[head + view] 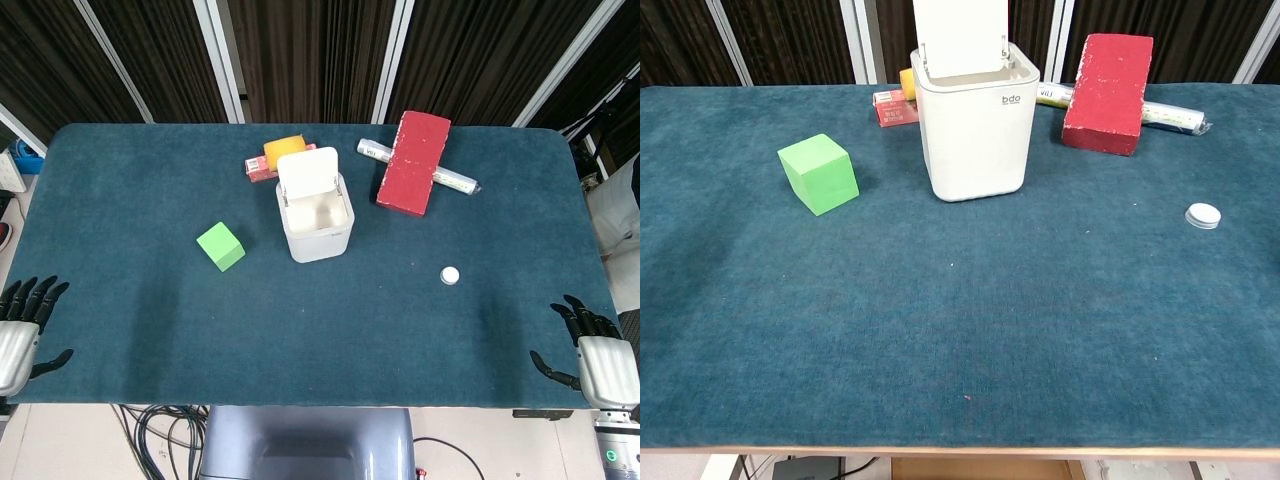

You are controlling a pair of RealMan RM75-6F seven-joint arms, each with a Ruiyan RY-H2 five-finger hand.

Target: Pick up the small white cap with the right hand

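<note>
Head view had your right hand parked at the near right corner of the tabletop, fingers spread and holding nothing, well apart from the small white cap. Left hand was the same deal at the near left corner, empty and fanned out. My guess is both sat at the edge as a rest pose, so the grab hadn't begun.

Cap was lying flat on the cloth out in the open on the right side, nearer you than the red block and to the right of the white bin. It's a round disc, so no real long axis; its short axis pointed straight up. Which face was up, I couldn't tell.
</note>
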